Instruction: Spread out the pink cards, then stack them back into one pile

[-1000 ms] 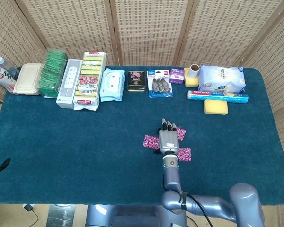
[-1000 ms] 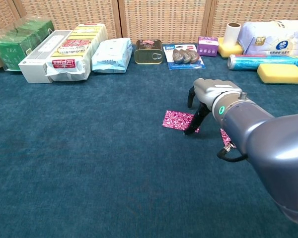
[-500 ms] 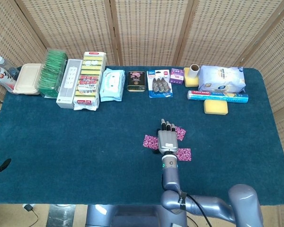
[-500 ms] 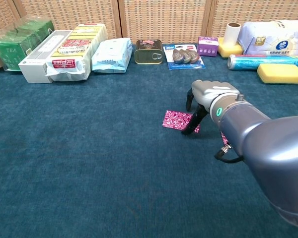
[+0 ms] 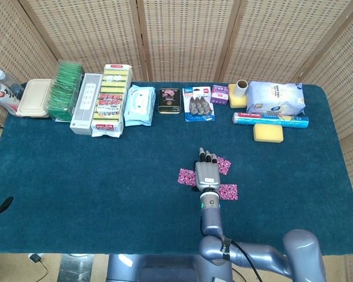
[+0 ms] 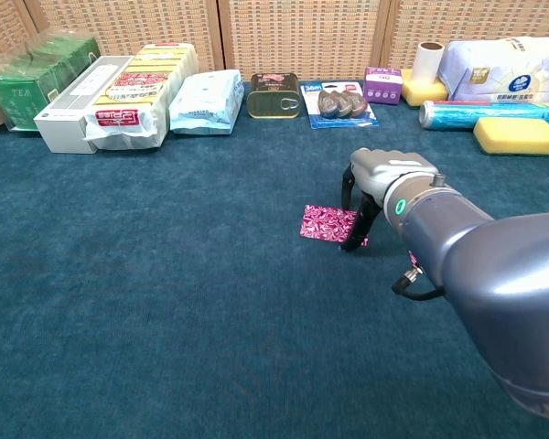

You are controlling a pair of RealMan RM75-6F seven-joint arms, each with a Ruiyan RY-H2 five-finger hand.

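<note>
**A:** Where are the pink cards?

**B:** Just right of the middle of the head view, on the blue table cloth. Three show there, spread out: the left card, the upper right card and the lower right card. In the chest view the left card lies flat just right of centre, and only a sliver of another shows behind the arm.

**A:** And the right hand?

**B:** The right hand sits in the midst of the three cards, back upward. In the chest view the right hand stands over the left card with its dark fingers pointing down, their tips on or at that card's right edge. Nothing is lifted off the cloth. The fingers stand a little apart, but I cannot tell whether they pinch the card or only touch it.

**A:** The left hand?

**B:** Only the head view shows it: its dark fingertips, at the far left edge.

**A:** What else is on the table?

**B:** A row along the top of the head view: a bottle and a beige box at the upper left, then green tea packs, a white power strip, sponge packs, a wipes pack, a tin, a blister pack, a small purple box, a paper roll, a white bag, a foil roll and a yellow sponge at the upper right.
</note>
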